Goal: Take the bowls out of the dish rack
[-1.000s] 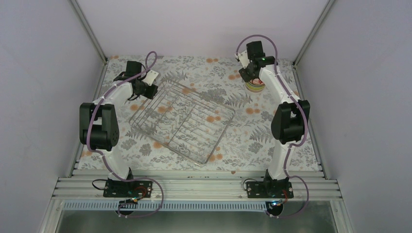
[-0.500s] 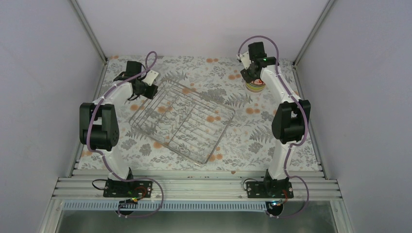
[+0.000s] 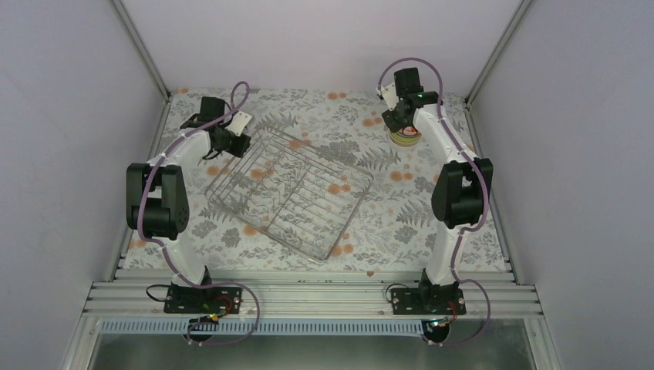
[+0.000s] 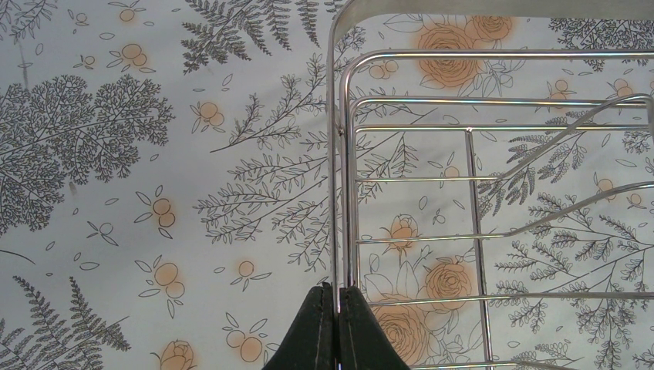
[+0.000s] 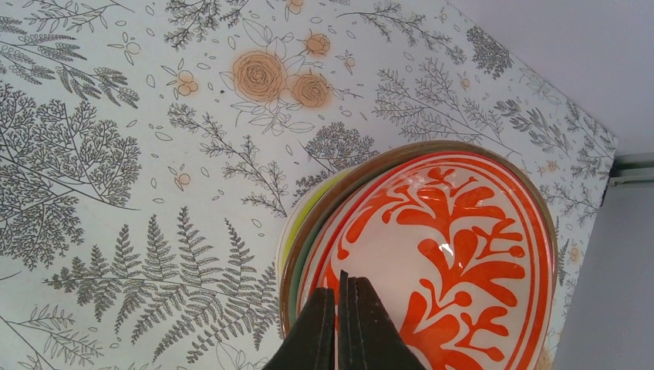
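Observation:
The silver wire dish rack (image 3: 289, 193) lies slanted in the middle of the table with no bowls in it. My left gripper (image 3: 231, 142) is at its far left corner, shut on the rim wire (image 4: 343, 154); its fingertips (image 4: 337, 289) pinch the wire. The three bowls are stacked at the far right (image 3: 406, 139). The white bowl with the orange-red pattern (image 5: 463, 254) is on top, with the mint rim (image 5: 294, 273) and yellow-green rim (image 5: 297, 230) showing under it. My right gripper (image 5: 337, 289) is shut over the white bowl's left rim.
The floral tablecloth (image 3: 385, 223) covers the table. Grey walls with metal corner posts close in the back and sides; the bowl stack sits near the right wall (image 5: 601, 77). An aluminium rail (image 3: 308, 297) with the arm bases runs along the near edge.
My right gripper has moved slightly down and right at the bowl stack. The left arm and the rack have not moved.

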`<state>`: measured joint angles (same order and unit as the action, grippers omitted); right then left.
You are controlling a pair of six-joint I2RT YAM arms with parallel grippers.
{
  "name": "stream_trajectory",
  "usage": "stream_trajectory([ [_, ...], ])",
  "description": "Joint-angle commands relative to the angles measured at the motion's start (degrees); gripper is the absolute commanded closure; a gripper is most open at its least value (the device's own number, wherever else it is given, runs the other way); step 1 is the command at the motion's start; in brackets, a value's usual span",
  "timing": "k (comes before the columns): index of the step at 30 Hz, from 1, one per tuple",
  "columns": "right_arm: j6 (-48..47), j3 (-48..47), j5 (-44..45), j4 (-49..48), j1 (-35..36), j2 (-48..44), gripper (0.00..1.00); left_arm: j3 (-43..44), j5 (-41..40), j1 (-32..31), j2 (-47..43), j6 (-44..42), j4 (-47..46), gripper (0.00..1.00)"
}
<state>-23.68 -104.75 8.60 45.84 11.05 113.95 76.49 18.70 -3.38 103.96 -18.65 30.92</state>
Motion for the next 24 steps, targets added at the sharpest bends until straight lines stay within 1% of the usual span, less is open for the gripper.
stream_trajectory([
  [1,1.32,-1.61,-1.17,-0.42,-0.32,-1.16,0.96,-1.66,1.62,0.12,-0.37,1.43,3.89,0.98],
  [24,1.67,-0.04,-2.34,0.97,-0.25,1.35,0.96,-1.63,1.80,0.12,-0.10,1.31,4.06,0.98],
])
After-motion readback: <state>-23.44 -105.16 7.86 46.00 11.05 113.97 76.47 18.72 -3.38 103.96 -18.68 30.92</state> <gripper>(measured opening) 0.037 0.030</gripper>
